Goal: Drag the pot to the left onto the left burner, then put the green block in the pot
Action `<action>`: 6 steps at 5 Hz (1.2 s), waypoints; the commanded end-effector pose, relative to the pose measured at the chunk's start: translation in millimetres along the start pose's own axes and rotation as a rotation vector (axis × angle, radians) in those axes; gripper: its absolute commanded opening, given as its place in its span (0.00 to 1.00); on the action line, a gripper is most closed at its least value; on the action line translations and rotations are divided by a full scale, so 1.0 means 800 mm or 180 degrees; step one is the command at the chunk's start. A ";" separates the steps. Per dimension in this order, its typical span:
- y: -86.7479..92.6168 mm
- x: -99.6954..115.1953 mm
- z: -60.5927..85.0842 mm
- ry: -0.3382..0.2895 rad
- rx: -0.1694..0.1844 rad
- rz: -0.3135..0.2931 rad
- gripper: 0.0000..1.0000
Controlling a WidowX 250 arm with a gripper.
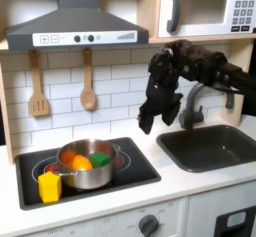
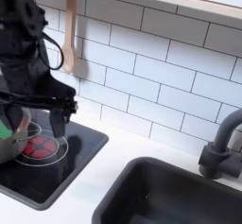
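So the black cooktop [image 1: 130, 166] sits in the white tabletop [image 1: 190, 186], with the dark sink [image 1: 212, 146] just off to the first exterior view's right of it. The robot arm [image 1: 200, 66] reaches in from that same side, up above the gap between cooktop and sink, and its gripper [image 1: 148, 119] hangs pointing down, well clear of everything; the fingers are spread. The pot [image 1: 88, 164] is on the cooktop, sitting between the right burner and the left burner [image 1: 50, 168], whose red rings poke out on the first exterior view's left of it. Inside the pot, the green block [image 1: 98, 160] sits next to an orange round piece [image 1: 81, 162]. A yellow block [image 1: 49, 186] stands on the cooktop touching the pot's front-left edge. In the second exterior view a red-ringed burner [image 2: 40, 146] shows beside the pot.
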State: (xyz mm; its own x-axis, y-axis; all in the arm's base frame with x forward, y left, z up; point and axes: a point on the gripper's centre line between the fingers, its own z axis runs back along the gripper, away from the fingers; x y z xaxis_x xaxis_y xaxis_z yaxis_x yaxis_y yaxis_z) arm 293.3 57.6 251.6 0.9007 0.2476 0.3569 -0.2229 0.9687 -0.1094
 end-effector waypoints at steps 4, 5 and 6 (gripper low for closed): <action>0.020 0.024 0.054 -0.0931 -0.0413 0.0200 1.00; 0.024 0.027 0.060 -0.1087 -0.0477 0.0230 1.00; 0.029 0.029 0.068 -0.1328 -0.0575 0.0352 1.00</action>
State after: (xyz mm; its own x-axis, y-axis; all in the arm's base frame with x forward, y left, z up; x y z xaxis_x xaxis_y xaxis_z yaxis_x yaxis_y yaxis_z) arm 287.4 88.4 306.5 0.6413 0.3710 0.6717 -0.2107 0.9269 -0.3107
